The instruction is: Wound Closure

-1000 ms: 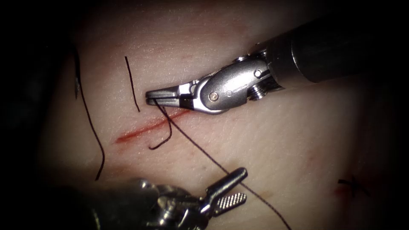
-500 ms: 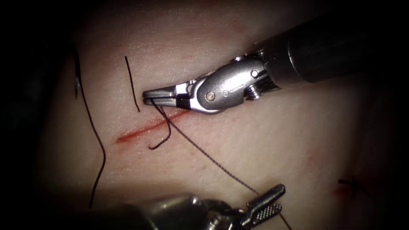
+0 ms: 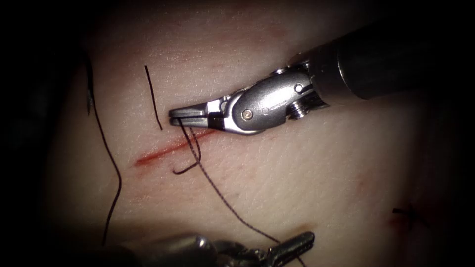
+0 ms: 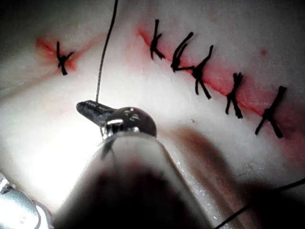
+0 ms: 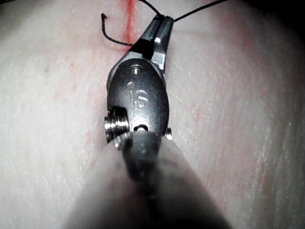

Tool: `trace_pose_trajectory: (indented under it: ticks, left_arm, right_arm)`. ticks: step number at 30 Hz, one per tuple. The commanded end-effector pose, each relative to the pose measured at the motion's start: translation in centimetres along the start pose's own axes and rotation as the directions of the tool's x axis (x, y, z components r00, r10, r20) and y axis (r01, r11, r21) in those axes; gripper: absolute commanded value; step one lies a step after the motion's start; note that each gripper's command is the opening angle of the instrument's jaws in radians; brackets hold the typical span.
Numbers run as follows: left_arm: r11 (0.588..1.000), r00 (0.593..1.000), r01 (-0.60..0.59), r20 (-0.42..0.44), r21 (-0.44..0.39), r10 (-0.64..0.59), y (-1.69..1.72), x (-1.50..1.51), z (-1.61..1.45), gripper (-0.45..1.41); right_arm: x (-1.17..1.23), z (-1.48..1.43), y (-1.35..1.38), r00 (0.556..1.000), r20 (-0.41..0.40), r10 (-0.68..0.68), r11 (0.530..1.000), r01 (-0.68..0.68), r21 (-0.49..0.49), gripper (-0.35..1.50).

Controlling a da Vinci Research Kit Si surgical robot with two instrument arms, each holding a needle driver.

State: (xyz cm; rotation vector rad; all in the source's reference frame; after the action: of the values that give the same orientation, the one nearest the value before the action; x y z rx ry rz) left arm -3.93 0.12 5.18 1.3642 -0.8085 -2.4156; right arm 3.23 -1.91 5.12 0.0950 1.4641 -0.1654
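- The right tool [image 3: 173, 114] is gripping the thread [image 3: 222, 198] with its jaws pressed together, just above the upper right end of the cut [image 3: 168, 148].
- The left tool [image 3: 297, 241] is sitting well below and right of the cut. Its jaws look closed on the same thread, which is running slack between the two tools.
- A short tail [image 3: 187, 167] is curling down from the right tool's jaws and crossing the cut. If either tool is drawing too hard, that tail could be slipping free of the grip or back through the tissue [image 3: 307, 163].
- A sharp pull could also be cutting the thread into the soft edge of the cut, or fraying it where the jaws are pinching it.
- A dark sliver [image 3: 89, 99] is lying on the tissue well left of the cut, with a loose strand [image 3: 116, 183] trailing down from it. It may be the needle, but I cannot tell. Neither tool is holding it, so the loose strand could be dragging it across the tissue.
- A cut end of thread [image 3: 153, 96] is lying just left of the right tool's tips, where it could be tangling with the working thread.
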Motion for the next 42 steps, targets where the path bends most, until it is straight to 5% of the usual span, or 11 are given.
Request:
trace_pose_trajectory:
  ticks: [1,13,20,25,31,33,36,37,40,42]
  left_arm:
    - [1.000,1.000,0.004,0.001,-0.003,-0.004,0.08,0.04,-0.04,-0.45]
    - [0.999,0.996,0.011,0.092,0.050,-0.016,-0.38,0.03,-1.43,-0.45]
    - [0.995,0.992,-0.062,0.114,0.080,0.053,-0.76,0.28,-1.77,-0.45]
    - [0.992,0.988,-0.090,0.135,0.092,0.077,-0.93,0.47,-1.93,-0.45]
    - [0.991,0.987,-0.089,0.142,0.099,0.075,-1.05,0.41,-1.96,-0.45]
    - [0.991,0.987,-0.085,0.144,0.099,0.070,-1.08,0.36,-1.96,-0.45]
    - [0.992,0.987,-0.077,0.150,0.098,0.062,-1.15,0.27,-1.94,-0.45]
    - [0.992,0.987,-0.075,0.151,0.097,0.060,-1.16,0.25,-1.93,-0.45]
    - [0.993,0.988,-0.064,0.149,0.095,0.049,-1.26,0.19,-1.86,-0.45]
    - [0.994,0.989,-0.058,0.145,0.095,0.044,-1.30,0.15,-1.82,-0.45]
  right_arm:
    - [-0.04,0.04,-0.08,1.000,-0.005,0.002,1.000,-0.002,0.000,-0.35]
    - [0.04,-0.13,-0.22,1.000,-0.010,0.019,1.000,-0.019,0.004,-0.35]
    - [0.08,-0.24,-0.25,0.995,0.000,0.097,0.995,-0.097,-0.002,-0.30]
    - [0.12,-0.32,-0.24,0.977,0.014,0.215,0.976,-0.214,-0.027,1.16]
    - [0.15,-0.51,-0.10,0.950,-0.051,0.308,0.947,-0.311,-0.076,1.48]
    - [0.15,-0.57,-0.06,0.948,-0.060,0.314,0.945,-0.318,-0.081,1.46]
    - [0.16,-0.61,-0.01,0.949,-0.062,0.309,0.946,-0.313,-0.084,1.19]
    - [0.16,-0.61,0.01,0.952,-0.059,0.300,0.949,-0.304,-0.088,0.98]
    - [0.17,-0.55,0.12,0.966,-0.085,0.244,0.965,-0.250,-0.077,-0.28]
    - [0.18,-0.48,0.14,0.968,-0.095,0.232,0.968,-0.240,-0.076,-0.35]
